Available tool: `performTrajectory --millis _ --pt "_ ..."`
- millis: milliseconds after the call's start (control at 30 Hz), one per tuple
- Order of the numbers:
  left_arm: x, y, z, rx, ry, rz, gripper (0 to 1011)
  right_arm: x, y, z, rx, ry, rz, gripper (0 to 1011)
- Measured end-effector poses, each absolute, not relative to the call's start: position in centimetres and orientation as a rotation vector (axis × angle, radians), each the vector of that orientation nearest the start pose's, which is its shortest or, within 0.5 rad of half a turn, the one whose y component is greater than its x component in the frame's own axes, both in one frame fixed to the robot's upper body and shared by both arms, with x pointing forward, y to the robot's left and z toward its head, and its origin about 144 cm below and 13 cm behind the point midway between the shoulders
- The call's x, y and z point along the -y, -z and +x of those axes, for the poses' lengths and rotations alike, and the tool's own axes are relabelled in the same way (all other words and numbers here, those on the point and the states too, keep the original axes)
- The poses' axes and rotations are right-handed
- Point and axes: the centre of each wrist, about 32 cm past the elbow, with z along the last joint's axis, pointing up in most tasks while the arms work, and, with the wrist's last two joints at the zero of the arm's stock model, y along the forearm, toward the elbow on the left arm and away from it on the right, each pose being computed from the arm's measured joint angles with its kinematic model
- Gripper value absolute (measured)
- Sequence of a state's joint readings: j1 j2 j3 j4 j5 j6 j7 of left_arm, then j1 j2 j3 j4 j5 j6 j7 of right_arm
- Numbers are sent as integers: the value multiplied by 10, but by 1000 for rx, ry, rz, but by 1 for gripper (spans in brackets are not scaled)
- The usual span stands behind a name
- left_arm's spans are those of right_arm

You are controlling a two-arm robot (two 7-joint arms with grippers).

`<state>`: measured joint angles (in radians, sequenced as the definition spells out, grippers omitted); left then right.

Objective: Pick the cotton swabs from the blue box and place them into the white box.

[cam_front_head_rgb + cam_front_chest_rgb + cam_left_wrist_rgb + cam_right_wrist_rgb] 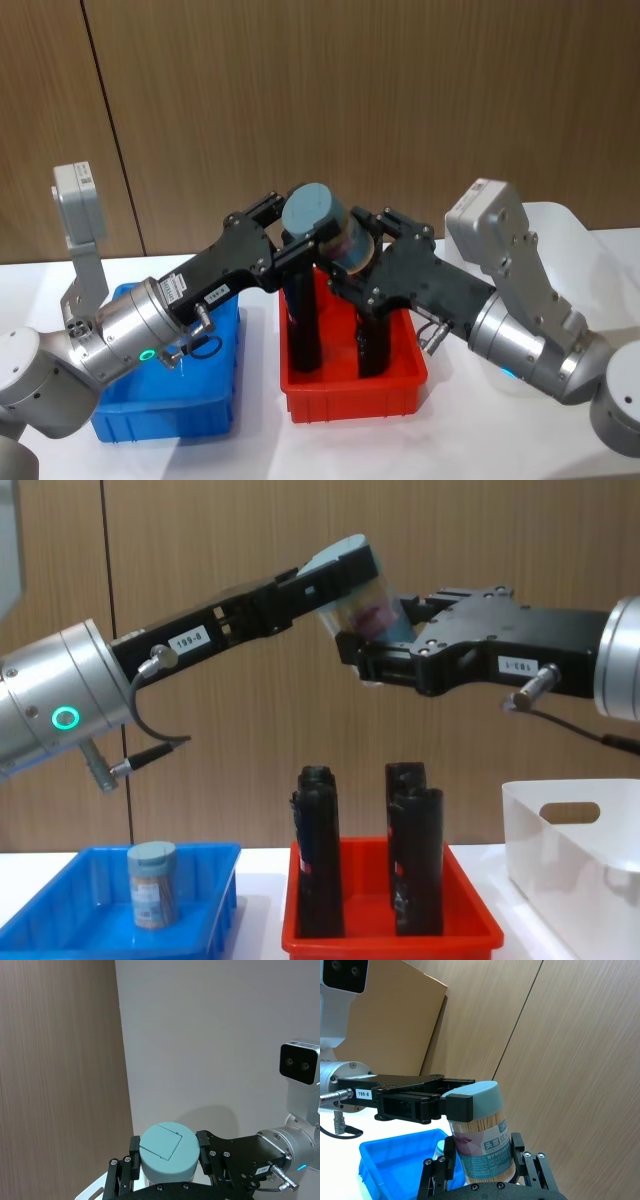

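the cotton swabs tub hangs tilted at upper centre of the chest view. the left gripper is clamped on its lid, and the right gripper on its labelled body. it is probably light, rigid, smooth plastic, so grip the body, since the lid may detach. a second tub stands in the blue box, lower left.

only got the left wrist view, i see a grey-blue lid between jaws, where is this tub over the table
observer: the held tub is high above the red tray, left gripper shut on its lid, right gripper shut on its body
operator: any more tubs in the blue box
observer: yes, a second tub stands upright in the blue box
operator: where's the white box
observer: the white box sits on the table to the robot's right of the red tray
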<state>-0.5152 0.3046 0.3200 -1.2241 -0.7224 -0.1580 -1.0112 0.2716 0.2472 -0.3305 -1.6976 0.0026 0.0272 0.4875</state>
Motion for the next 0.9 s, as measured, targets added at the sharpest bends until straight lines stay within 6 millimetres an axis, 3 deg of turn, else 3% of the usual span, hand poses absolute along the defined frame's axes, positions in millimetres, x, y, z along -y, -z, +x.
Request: performTrajectory --millis 567,900 --pt "-258 -1223 589 111 -386 -375 673 187 -1261 503 435 755 -55 660" --pt "-258 -1223 589 109 -384 -370 925 186 -1263 502 440 755 -46 660"
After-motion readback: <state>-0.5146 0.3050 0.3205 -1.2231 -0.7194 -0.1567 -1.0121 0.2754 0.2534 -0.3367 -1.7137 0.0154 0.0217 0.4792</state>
